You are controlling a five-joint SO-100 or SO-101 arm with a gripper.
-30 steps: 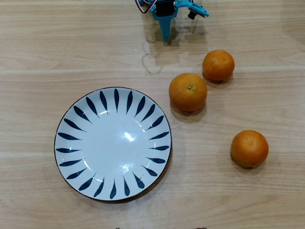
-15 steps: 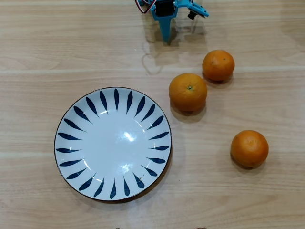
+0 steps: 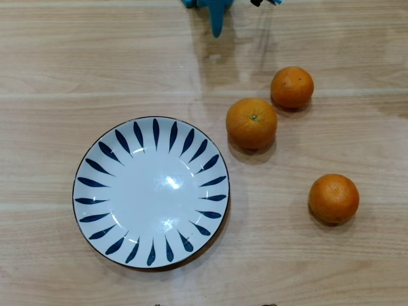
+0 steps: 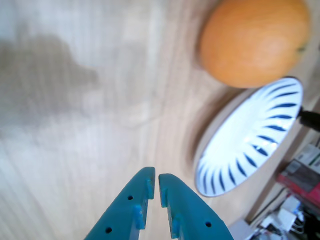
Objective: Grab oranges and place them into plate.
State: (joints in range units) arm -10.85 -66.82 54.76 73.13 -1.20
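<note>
Pincer near dimpled oranges

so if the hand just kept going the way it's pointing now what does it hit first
Probably the bare wooden table. In the wrist view the hand, nearly shut and empty, points up the frame at open wood. The nearest orange and the plate lie off to the right of that line, though depth is unclear.

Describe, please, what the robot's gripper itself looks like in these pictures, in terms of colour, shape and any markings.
In the wrist view, the gripper has two teal-blue plastic fingers that taper to blunt tips. Each shows small round holes on its face and a little notch near the inner edge. The surface is matte, with no labels visible. In the overhead view only a teal tip and a dark part beside it show at the top edge.
</note>
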